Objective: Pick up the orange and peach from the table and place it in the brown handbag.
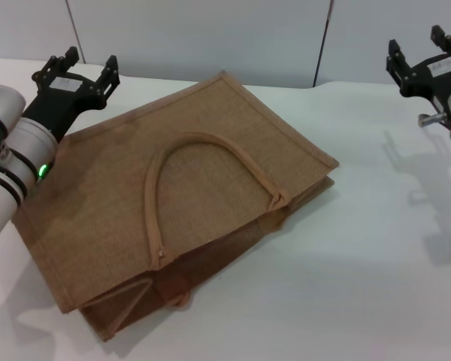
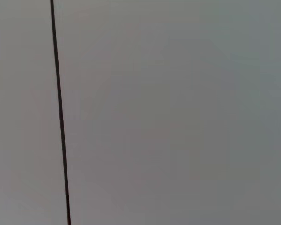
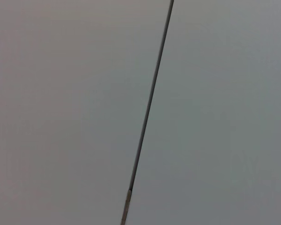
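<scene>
The brown handbag point(image 1: 188, 195) lies flat on the white table point(image 1: 376, 256) in the head view, its looped handle resting on top. The orange and the peach are out of view. My left gripper point(image 1: 90, 64) is raised at the far left, above the bag's back left corner, open and empty. My right gripper point(image 1: 419, 51) is raised at the far right, away from the bag, open and empty. Both wrist views show only a grey wall panel with a dark seam.
A grey panelled wall point(image 1: 210, 30) stands behind the table's back edge. White tabletop stretches to the right of and in front of the bag.
</scene>
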`<state>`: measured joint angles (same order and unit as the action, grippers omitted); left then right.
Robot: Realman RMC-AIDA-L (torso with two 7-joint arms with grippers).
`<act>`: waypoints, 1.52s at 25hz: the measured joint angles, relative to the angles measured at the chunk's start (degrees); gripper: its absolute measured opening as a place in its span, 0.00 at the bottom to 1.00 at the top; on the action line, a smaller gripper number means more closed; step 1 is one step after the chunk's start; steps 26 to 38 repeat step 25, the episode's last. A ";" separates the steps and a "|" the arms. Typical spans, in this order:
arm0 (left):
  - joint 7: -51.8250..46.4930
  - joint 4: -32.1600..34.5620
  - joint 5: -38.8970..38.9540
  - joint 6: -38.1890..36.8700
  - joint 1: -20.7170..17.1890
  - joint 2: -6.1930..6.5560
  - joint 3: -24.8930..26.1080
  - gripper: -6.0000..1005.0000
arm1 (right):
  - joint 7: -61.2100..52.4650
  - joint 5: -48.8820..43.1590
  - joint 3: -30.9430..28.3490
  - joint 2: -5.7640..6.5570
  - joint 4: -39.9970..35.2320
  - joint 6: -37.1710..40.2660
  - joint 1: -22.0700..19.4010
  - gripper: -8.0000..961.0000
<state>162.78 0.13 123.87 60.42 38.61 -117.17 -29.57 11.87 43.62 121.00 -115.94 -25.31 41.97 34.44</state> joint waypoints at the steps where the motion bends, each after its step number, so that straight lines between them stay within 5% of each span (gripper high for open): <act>1: 0.01 -0.03 -0.10 -0.17 0.03 0.04 -0.09 0.72 | -0.01 0.08 0.06 0.01 0.09 0.00 0.09 0.71; 38: 0.09 -0.04 -0.18 -3.38 0.79 0.10 -0.19 0.69 | -2.34 0.00 0.21 -0.08 1.95 -0.07 0.97 0.71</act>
